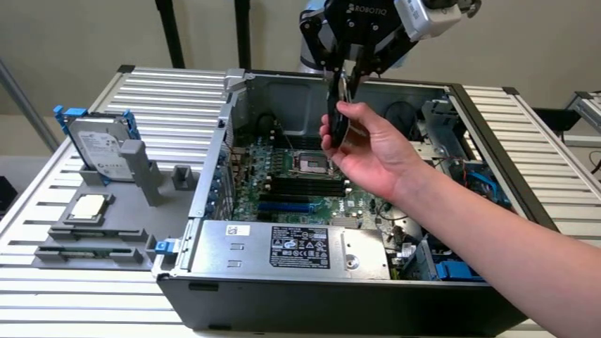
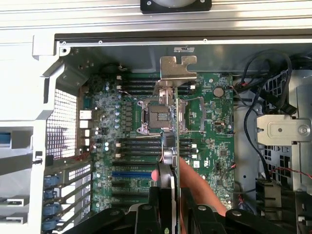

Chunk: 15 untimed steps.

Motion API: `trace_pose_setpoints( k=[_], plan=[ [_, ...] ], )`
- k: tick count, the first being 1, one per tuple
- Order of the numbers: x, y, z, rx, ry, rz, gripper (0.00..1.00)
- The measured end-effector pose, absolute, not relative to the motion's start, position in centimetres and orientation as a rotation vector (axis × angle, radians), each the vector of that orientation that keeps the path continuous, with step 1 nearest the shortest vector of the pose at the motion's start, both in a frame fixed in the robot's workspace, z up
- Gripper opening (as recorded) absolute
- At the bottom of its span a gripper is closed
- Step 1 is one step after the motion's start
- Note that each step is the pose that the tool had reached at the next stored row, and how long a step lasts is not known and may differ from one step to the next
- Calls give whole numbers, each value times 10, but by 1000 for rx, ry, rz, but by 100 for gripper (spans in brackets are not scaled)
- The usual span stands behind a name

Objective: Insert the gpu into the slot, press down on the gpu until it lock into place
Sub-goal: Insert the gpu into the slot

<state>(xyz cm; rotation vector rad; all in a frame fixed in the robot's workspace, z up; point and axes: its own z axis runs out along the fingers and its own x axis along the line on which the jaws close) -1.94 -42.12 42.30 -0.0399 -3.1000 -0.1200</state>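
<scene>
The gpu [image 1: 342,116] hangs edge-on above the open computer case [image 1: 211,176], its silver bracket [image 2: 177,68] toward the case's back wall. My gripper [image 1: 348,76] reaches down from above, and its fingers [image 2: 152,210] press against both faces of the card [image 2: 168,170]. A person's hand [image 1: 371,151] also grasps the card from the exterior view's right, with fingertips [image 2: 195,183] wrapped around its lower part. The blue slot [image 1: 281,208] lies on the green motherboard below, seen in the wrist view as the blue slot [image 2: 131,173] just beside the card's line.
A silver power-supply box [image 1: 291,246] fills the case's near side. The CPU socket [image 2: 158,114] and black memory slots [image 2: 139,146] sit near the slot. Cables [image 2: 263,97] and drive bays crowd one side. A hard drive [image 1: 98,151] stands on a grey fixture outside.
</scene>
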Motion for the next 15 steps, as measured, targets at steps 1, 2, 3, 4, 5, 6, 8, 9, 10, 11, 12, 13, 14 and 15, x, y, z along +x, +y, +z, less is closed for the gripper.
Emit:
trace_pose_setpoints(
  k=[1, 2, 3, 4, 5, 6, 8, 9, 10, 11, 12, 13, 14, 15],
  plan=[
    [-19, -421, 423, -40, -3100, -120, 29],
    [-19, -421, 423, -40, -3100, -120, 26],
    [-19, -421, 423, -40, -3100, -120, 26],
    [-19, -421, 424, -40, -3100, -120, 26],
    [-19, -421, 425, -40, -3100, -120, 26],
    [-19, -421, 425, -40, -3100, -120, 26],
    [-19, -421, 425, -40, -3100, -120, 26],
    [-19, -421, 425, -40, -3100, -120, 26],
    [-19, -421, 425, -40, -3100, -120, 26],
    [-19, -421, 426, -40, -3100, -120, 26],
    [-19, -421, 426, -40, -3100, -120, 26],
    [-19, -421, 426, -40, -3100, -120, 26],
    [-19, -421, 426, -40, -3100, -120, 26],
    [-19, -421, 426, -40, -3100, -120, 26]
  ],
)
